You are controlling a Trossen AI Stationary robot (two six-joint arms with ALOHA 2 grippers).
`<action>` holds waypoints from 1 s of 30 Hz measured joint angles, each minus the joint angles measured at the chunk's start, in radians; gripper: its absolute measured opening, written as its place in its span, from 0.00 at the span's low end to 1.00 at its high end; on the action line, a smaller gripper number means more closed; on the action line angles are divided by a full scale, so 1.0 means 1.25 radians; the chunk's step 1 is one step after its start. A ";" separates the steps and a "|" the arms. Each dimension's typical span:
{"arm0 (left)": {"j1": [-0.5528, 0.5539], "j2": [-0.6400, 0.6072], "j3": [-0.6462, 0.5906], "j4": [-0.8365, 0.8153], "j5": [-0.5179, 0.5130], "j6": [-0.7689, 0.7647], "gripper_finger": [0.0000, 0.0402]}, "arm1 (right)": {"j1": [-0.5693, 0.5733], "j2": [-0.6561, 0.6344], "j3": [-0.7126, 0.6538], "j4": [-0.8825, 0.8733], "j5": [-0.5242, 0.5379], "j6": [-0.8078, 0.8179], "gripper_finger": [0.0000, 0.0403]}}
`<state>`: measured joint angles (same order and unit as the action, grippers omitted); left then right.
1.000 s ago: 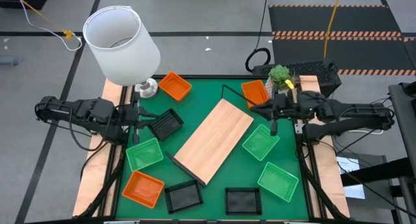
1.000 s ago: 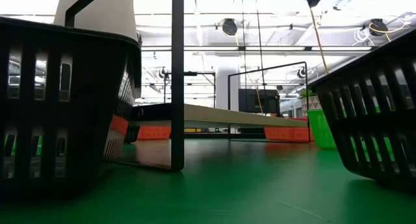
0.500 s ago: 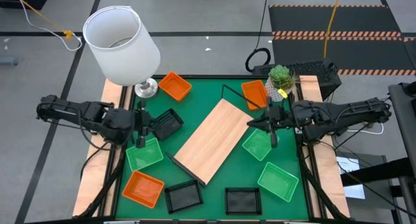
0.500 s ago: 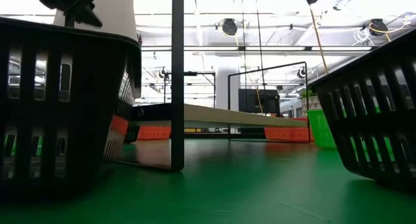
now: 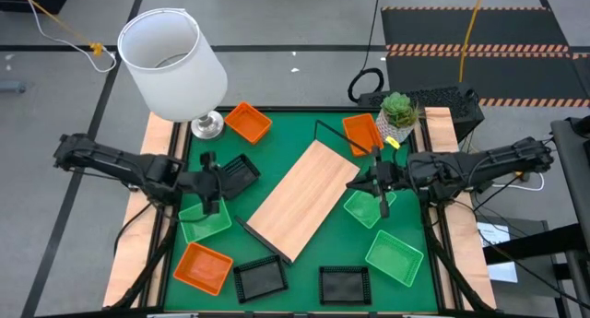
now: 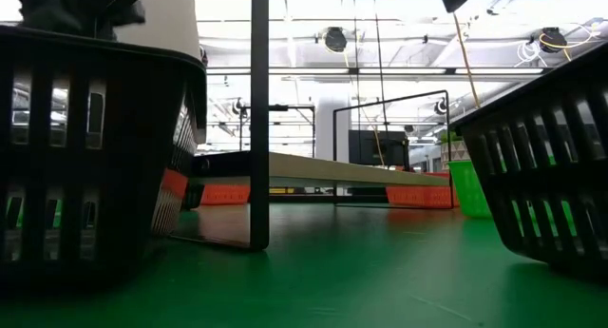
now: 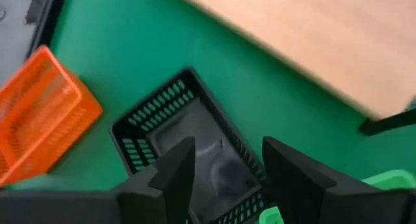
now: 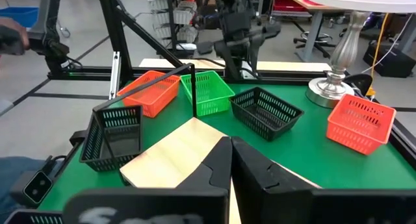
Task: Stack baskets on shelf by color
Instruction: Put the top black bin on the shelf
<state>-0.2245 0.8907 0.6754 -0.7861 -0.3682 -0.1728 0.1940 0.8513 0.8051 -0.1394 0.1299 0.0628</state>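
Baskets (image 5: 205, 267) ring the shelf (image 5: 303, 198); left gripper (image 7: 224, 175) apart, right gripper (image 8: 231, 160) together.

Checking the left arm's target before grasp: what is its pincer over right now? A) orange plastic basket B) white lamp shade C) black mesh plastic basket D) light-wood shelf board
C: the left wrist view shows the open left pincer framing the black mesh plastic basket, and the high view puts it beside that same basket.

A lab: grey taped floor (image 5: 277, 23), ceiling lights (image 6: 333, 38), rolling chairs (image 8: 311, 29).
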 joint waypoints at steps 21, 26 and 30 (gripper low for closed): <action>0.002 0.093 -0.156 0.197 -0.006 -0.137 0.45 | 0.000 0.000 0.000 0.000 0.004 -0.024 0.00; 0.002 0.142 -0.156 0.222 -0.009 -0.134 0.45 | 0.000 0.000 0.000 0.000 0.003 -0.024 0.00; 0.003 0.163 -0.156 0.227 -0.018 -0.133 0.45 | 0.000 0.000 0.000 0.000 0.003 -0.024 0.00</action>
<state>-0.2207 1.0947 0.4808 -0.5029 -0.3912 -0.3389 0.1936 0.8513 0.8051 -0.1390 0.1341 0.0326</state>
